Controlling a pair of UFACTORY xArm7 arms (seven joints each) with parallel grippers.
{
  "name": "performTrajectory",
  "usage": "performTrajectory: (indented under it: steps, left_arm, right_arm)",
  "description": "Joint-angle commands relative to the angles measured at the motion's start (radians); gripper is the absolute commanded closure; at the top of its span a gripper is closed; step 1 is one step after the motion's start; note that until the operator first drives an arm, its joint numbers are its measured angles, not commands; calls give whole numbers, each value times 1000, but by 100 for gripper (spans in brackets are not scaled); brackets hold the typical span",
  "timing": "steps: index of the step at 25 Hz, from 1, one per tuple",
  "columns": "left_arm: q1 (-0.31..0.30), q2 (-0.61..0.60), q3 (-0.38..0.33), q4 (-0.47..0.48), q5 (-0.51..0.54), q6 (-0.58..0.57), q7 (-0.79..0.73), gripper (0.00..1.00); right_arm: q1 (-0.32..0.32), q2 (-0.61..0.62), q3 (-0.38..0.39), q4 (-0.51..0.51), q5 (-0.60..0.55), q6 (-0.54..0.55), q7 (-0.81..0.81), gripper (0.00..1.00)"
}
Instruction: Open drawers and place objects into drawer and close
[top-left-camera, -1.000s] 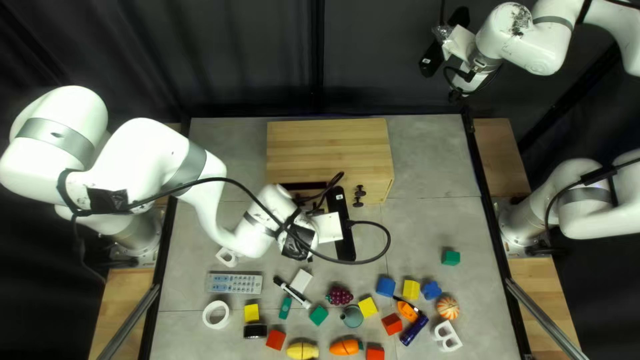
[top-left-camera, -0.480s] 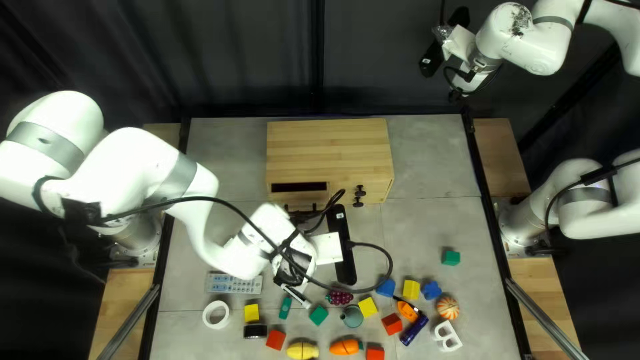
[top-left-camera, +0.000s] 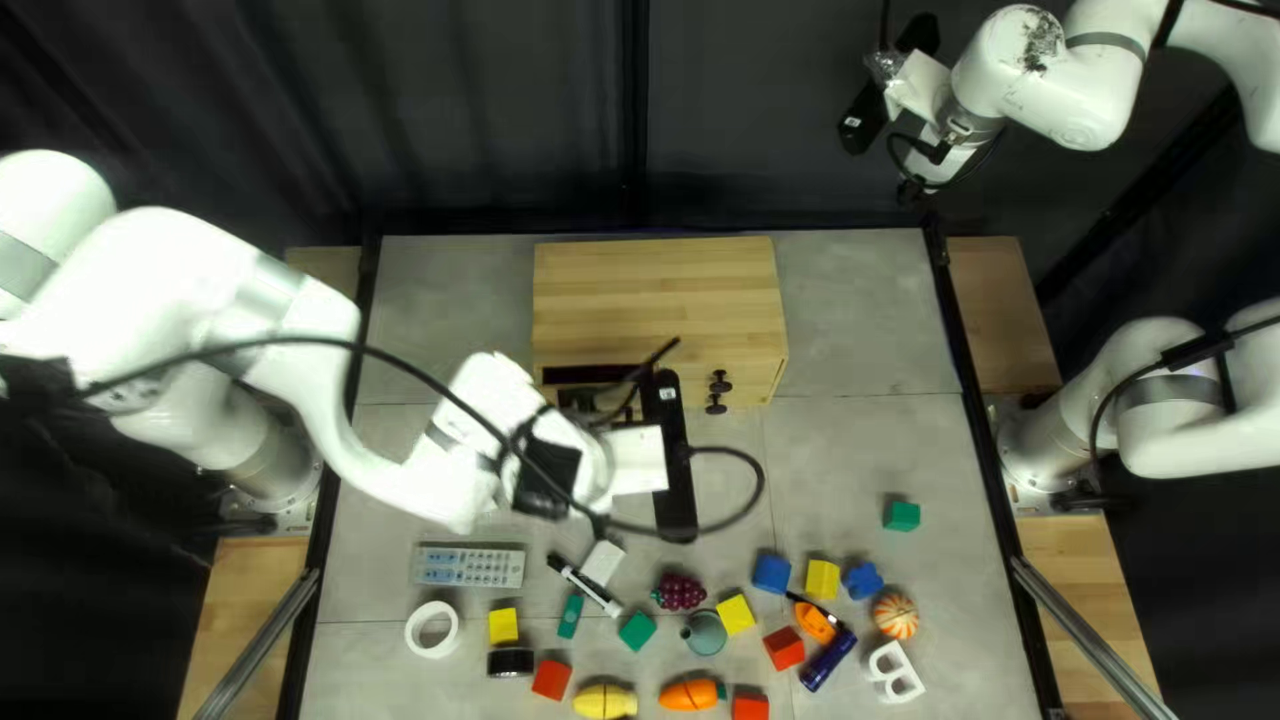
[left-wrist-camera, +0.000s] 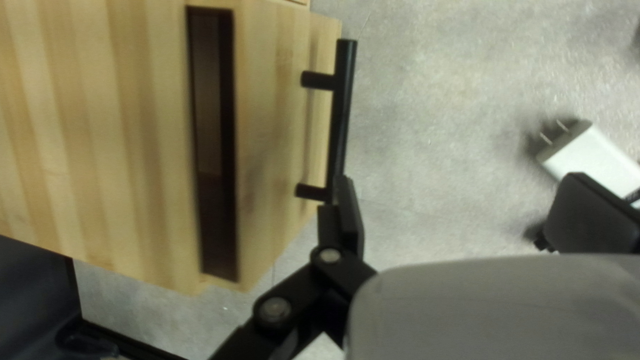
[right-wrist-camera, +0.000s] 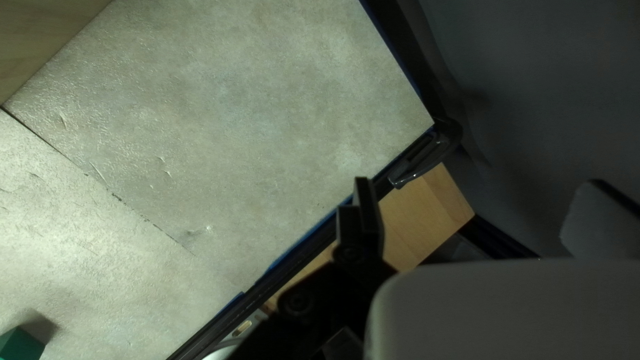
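Note:
A wooden cabinet (top-left-camera: pixel 660 300) stands at the table's far side, its left drawer (left-wrist-camera: pixel 267 147) pulled partly out, leaving a narrow dark slot. My left gripper (top-left-camera: pixel 671 460) is in front of it; its fingertips are hidden from above. In its wrist view the left gripper (left-wrist-camera: pixel 461 180) is open, one finger overlapping the end of the drawer's black bar handle (left-wrist-camera: pixel 341 120); contact cannot be told. Near its other finger lies a white plug adapter (left-wrist-camera: pixel 590 157). My right gripper (top-left-camera: pixel 867 118) hangs beyond the table's right edge; the right gripper (right-wrist-camera: pixel 477 183) is open and holds nothing.
Toward the near edge lie a remote (top-left-camera: pixel 470 566), a tape ring (top-left-camera: pixel 431 630), a marker (top-left-camera: pixel 584 584), grapes (top-left-camera: pixel 679 592), and several coloured blocks and toys. A green block (top-left-camera: pixel 903 515) sits apart at the right. A black cable loops over my left arm.
My left gripper went toward the near edge, then back toward the cabinet and slightly left; its arm's upper links swung left. The right arm has stayed still.

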Motion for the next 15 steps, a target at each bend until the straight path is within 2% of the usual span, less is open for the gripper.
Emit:
performTrajectory:
  steps: [1, 9, 15]
  left_arm:
    - [10, -62, 40, -34, -76, -26, 156, 0]
    - [32, -107, 70, -147, -55, -190, 192, 0]
    - [38, -121, 59, -193, -22, -244, 141, 0]
  right_arm:
    - [0, 0, 0, 0, 0, 0, 0, 0]
    - [0, 0, 0, 0, 0, 0, 0, 0]
    - [0, 0, 0, 0, 0, 0, 0, 0]
